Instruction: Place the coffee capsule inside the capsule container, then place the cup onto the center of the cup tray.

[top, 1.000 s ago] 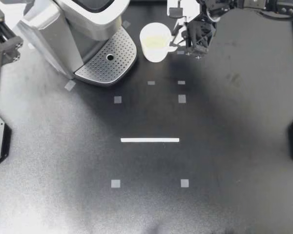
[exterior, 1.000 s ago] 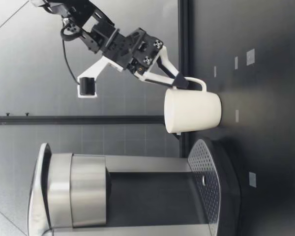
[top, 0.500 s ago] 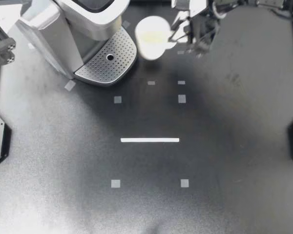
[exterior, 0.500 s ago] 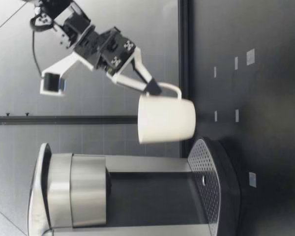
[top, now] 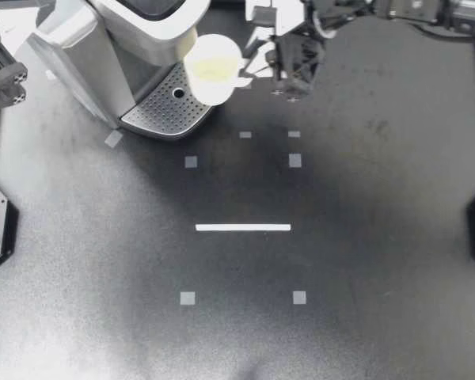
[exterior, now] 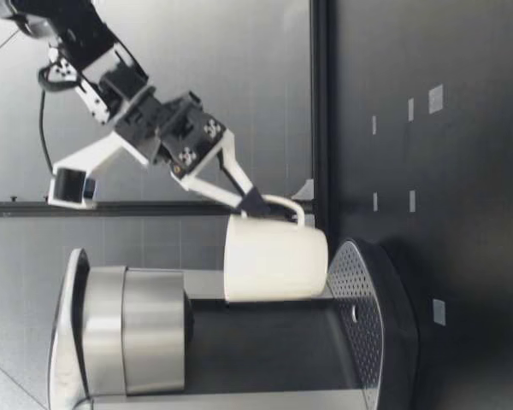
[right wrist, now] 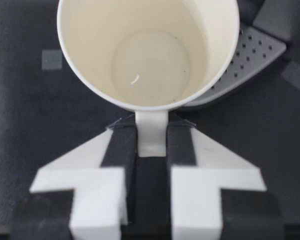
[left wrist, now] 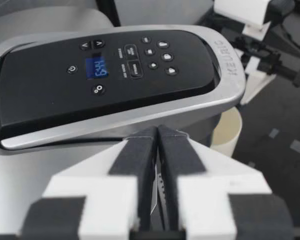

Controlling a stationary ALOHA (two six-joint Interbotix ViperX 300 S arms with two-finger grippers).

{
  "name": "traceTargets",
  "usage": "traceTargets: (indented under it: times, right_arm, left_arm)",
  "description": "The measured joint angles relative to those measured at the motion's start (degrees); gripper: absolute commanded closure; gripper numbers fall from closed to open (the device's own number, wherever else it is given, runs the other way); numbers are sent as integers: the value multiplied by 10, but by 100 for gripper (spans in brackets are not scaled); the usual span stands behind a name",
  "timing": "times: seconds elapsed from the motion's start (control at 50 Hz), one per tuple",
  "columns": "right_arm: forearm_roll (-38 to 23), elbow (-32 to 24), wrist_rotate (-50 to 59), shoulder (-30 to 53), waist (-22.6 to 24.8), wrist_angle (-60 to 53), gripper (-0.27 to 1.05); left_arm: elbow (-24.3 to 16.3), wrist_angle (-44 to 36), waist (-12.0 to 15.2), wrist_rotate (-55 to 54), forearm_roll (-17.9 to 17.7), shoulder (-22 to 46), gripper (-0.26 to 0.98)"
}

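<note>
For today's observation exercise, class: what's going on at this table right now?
My right gripper is shut on the handle of the white cup. It holds the cup upright in the air over the edge of the cup tray of the coffee machine, not yet centred or set down. My left gripper is shut and empty above the machine's control panel.

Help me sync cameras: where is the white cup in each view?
Top view: cup over the cup tray's edge, in my right pincer.
Low view: cup just above the cup tray.
Left wrist view: cup below the machine's panel.
Right wrist view: cup handle in the pincer.
Landmark: the perforated cup tray (not left wrist).
</note>
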Motion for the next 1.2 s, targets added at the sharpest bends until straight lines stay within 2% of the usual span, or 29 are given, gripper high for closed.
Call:
traceTargets:
  times: [0.3, 1.2]
  right_arm:
    - [-1, -33, -1, 39, 14, 0, 67]
    - [-1, -70, -2, 85, 18, -19, 67]
  left_arm:
    - [3, 0, 0, 0, 0, -1, 58]
    - [4, 1, 1, 0, 0, -1, 58]
